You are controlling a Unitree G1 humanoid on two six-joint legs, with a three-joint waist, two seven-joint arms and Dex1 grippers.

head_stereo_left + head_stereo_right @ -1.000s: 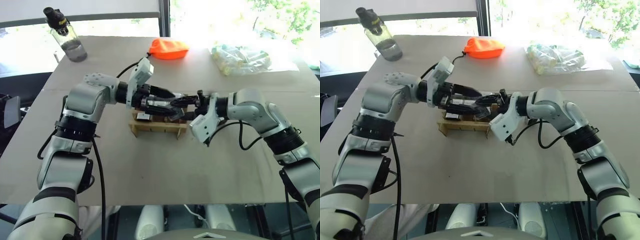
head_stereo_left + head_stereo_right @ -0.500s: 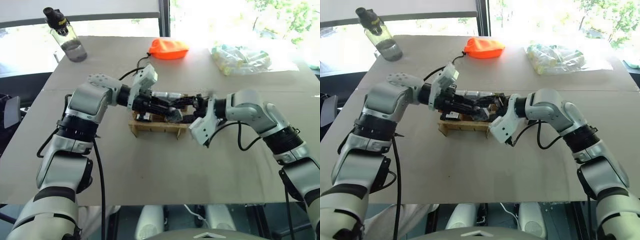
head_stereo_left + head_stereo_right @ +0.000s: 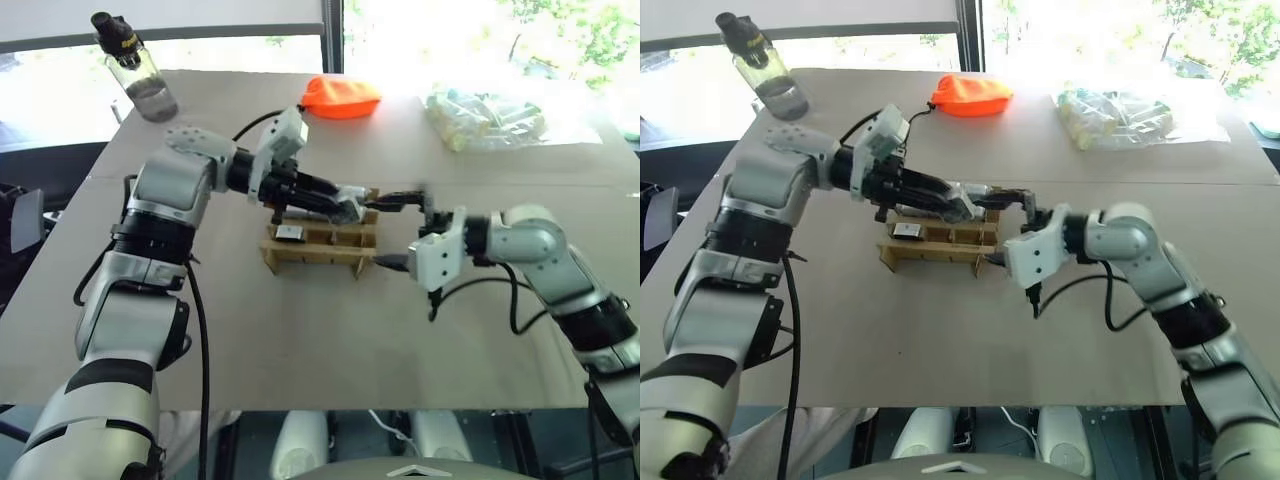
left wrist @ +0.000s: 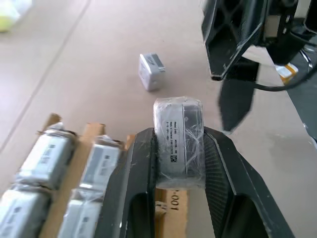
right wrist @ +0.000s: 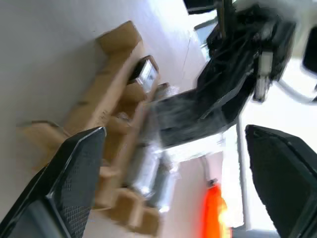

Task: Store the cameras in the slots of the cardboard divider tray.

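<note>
holding a wrapped camera [image 4: 178,141] tight between its fingers, the left gripper [image 3: 335,203] sits right over the cardboard divider tray [image 3: 318,245] mid-table, while the right gripper [image 5: 173,173] hangs just beside the tray's right end with its jaws spread wide and nothing in them. my worry: the shrink wrap looks slippery, so the camera could tilt and jam on a divider wall going in. left wrist view shows a loose camera [image 4: 150,72] lying on the table past the tray, plus filled slots, which the head views don't make out
</note>
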